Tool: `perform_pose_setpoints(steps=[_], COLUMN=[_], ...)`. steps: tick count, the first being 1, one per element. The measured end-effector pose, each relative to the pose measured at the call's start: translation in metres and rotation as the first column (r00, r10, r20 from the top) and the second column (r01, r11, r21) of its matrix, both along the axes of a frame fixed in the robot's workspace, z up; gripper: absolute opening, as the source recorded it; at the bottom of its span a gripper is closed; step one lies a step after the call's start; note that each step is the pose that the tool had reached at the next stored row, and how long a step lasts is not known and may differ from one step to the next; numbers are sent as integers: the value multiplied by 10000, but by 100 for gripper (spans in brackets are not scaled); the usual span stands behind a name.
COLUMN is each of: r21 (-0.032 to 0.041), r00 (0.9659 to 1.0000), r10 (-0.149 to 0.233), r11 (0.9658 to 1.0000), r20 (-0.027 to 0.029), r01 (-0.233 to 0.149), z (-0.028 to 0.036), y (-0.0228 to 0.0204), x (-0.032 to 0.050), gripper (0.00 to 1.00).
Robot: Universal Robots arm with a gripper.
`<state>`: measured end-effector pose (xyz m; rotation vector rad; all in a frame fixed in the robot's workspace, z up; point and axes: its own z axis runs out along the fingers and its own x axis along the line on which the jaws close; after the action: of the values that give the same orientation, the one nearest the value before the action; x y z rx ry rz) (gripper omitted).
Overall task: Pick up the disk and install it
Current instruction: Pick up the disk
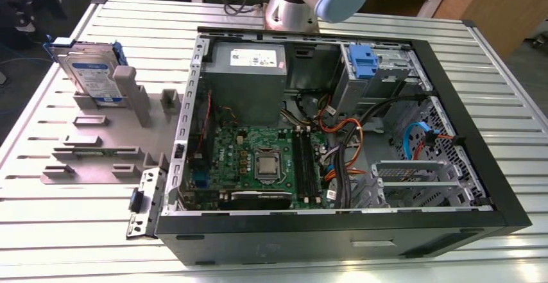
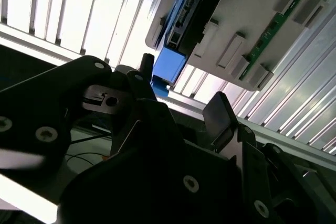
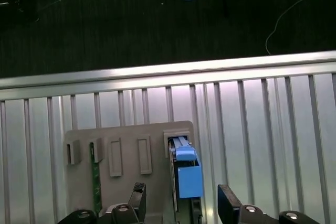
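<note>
Standing on edge in a grey holder (image 1: 128,97) on the slatted table (image 1: 77,219), the disk (image 1: 90,74) is found at about ten o'clock from the open computer case (image 1: 342,225) in the exterior view. It is a silver slab with a white-and-blue label, bordered by a blue carrier frame. Its long axis is raised steeply, the upper end tipped toward eleven o'clock. In the first wrist view the gripper (image 3: 181,203) is seen spread wide and empty, with the disk's blue end lined up between its fingers (image 3: 227,203) and apart from both.
</note>
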<state>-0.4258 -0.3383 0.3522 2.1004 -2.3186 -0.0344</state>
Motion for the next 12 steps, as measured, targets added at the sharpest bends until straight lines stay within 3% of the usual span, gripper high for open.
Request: perform_pose_setpoints(steps=[2, 12], r21=[0, 7], r00=[10000, 9998], r10=[2, 212], r11=[10000, 9998], r20=[20, 21], r01=[-2, -212], z=[-22, -125], y=[-1, 0], x=[-7, -15], gripper=[65, 65])
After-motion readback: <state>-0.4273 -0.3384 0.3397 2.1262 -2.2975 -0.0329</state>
